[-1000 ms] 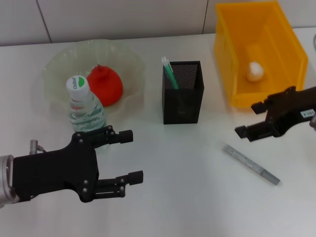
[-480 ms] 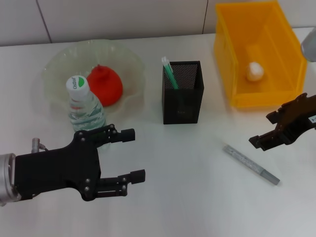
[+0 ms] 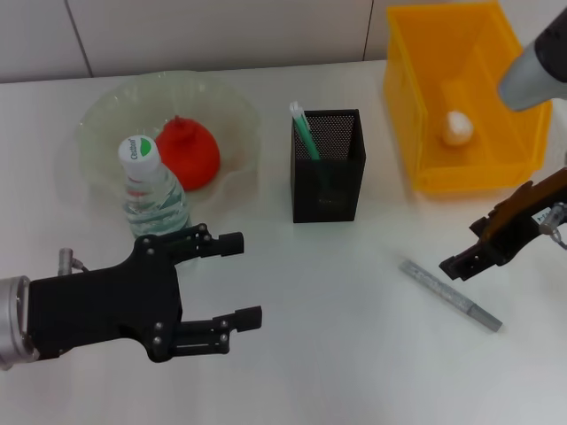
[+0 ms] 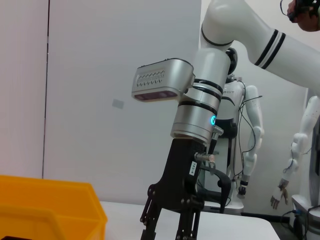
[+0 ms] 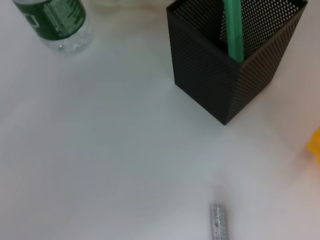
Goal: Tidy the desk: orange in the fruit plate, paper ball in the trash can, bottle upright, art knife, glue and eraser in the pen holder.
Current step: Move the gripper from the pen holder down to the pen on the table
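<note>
I see a smooth white table (image 3: 354,354) with a matt finish. The pen holder (image 3: 329,166) looks like black metal mesh, the trash can (image 3: 425,133) like glossy yellow plastic. The fruit plate (image 3: 102,124) is translucent and shiny, the bottle (image 3: 152,197) clear plastic. The art knife (image 3: 449,295) looks grey and slightly sparkling. Both grippers seem matt black.

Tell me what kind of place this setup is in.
Probably a robotics lab or test room set up as a desk. A white table holds a mesh pen holder, a yellow bin and a water bottle, and the left wrist view shows a white humanoid robot standing by a plain wall.
</note>
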### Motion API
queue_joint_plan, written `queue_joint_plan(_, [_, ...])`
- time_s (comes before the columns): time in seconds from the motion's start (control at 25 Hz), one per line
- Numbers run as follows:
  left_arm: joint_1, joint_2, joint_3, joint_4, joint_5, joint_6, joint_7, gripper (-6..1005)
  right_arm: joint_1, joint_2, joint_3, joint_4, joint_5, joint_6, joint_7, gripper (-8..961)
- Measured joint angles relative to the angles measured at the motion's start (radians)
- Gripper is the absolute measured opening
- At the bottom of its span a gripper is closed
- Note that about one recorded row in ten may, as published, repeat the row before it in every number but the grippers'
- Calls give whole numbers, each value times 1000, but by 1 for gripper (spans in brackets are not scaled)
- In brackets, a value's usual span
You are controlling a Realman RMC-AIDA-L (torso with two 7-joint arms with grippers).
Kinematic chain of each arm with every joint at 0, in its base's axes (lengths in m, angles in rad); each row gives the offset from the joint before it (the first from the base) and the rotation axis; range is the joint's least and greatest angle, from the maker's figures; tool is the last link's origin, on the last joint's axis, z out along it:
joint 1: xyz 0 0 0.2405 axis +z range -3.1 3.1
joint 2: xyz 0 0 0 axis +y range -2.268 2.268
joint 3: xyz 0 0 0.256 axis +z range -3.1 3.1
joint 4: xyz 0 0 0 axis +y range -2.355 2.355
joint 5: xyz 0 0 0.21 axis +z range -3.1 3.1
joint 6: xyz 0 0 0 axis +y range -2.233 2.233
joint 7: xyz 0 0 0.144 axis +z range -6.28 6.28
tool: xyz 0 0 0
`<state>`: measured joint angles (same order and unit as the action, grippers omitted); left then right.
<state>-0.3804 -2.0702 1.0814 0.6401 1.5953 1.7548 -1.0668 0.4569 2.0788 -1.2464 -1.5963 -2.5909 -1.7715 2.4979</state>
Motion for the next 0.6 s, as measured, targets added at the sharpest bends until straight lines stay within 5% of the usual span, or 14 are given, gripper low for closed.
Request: queue_joint_plan(0.6, [-1, 1, 1, -5, 0, 7, 5, 802, 68, 1, -3, 159, -25, 60, -7, 752])
